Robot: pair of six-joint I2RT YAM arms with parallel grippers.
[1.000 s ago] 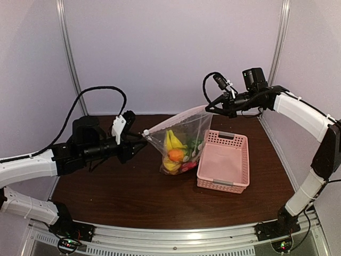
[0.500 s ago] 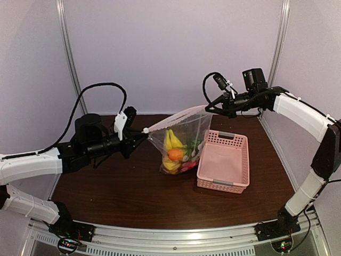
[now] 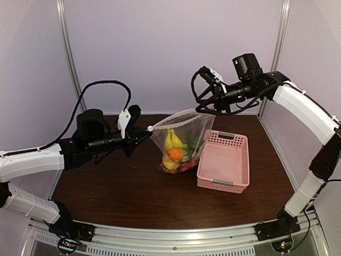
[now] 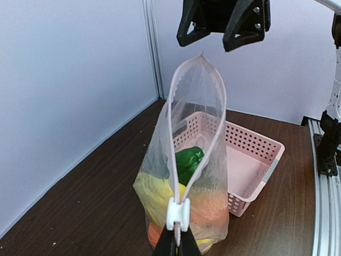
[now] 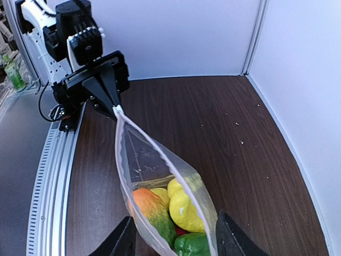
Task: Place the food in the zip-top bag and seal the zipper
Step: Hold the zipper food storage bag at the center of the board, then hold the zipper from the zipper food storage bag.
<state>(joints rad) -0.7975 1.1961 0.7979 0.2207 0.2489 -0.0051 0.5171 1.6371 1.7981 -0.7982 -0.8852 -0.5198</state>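
Note:
The zip-top bag (image 3: 186, 140) stands on the table with the food inside: a yellow banana (image 3: 170, 140), an orange (image 3: 176, 154), a lemon (image 5: 186, 209) and a green pepper (image 4: 187, 160). Its mouth gapes in a long loop. My left gripper (image 4: 178, 240) is shut on the zipper's near end, right behind the white slider (image 4: 177, 213). My right gripper (image 5: 176, 240) is open and holds nothing. It hangs just above the bag's far corner (image 4: 201, 55), and in the right wrist view the mouth lies below and between its fingers (image 5: 233, 239).
A pink slatted basket (image 3: 226, 181) stands right beside the bag, on its right, with nothing showing in it. The dark wood table (image 3: 117, 192) is walled at the back and both sides, with an aluminium rail along the near edge.
My right gripper has opened, let go of the bag's far corner and lifted away. The stretched mouth has slackened into a loop. My left gripper has shut at the slider and moved right.

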